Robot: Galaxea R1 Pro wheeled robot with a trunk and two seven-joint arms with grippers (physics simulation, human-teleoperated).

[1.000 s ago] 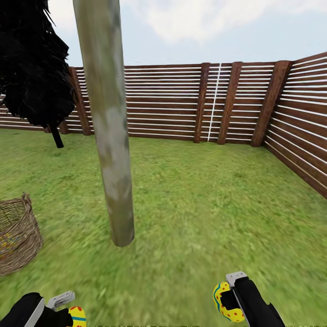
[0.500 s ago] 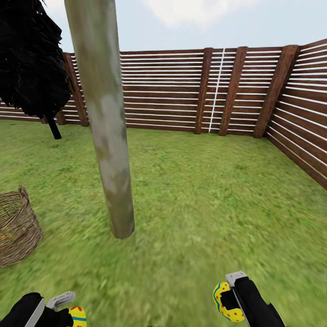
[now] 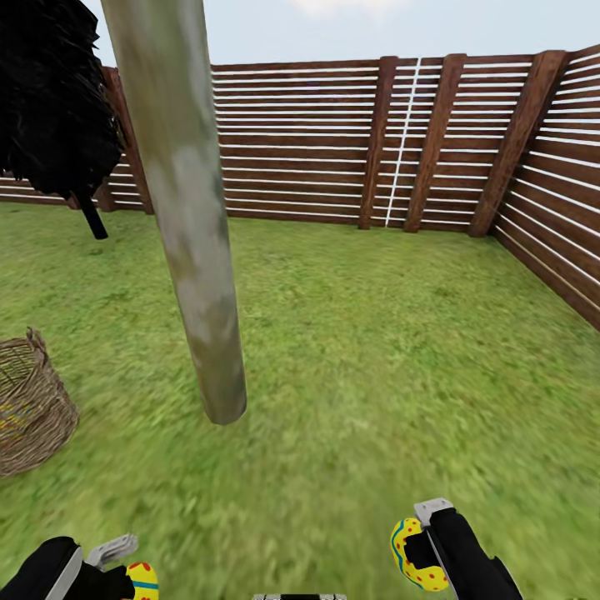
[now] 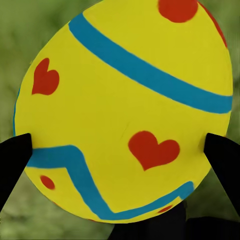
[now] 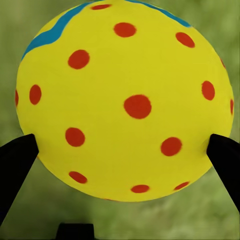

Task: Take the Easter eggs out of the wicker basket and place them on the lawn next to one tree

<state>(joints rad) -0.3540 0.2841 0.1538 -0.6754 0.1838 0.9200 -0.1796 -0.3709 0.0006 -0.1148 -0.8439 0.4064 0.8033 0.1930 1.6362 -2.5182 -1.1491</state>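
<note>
Over grass [image 3: 375,350], each end effector [image 4: 120,150] [image 5: 120,150] clamps one egg [image 4: 125,110] [image 5: 125,100].

A black, bushy tree [image 3: 54,100] leans at the far left before the slats, under pale blue sky [image 3: 375,25] with a wisp of cloud.

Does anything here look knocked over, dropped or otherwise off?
Nothing stands out. The wicker basket sits upright on the lawn left of the tree. The left gripper holds the heart egg and the right gripper the dotted egg; no egg lies loose on the grass.
</note>
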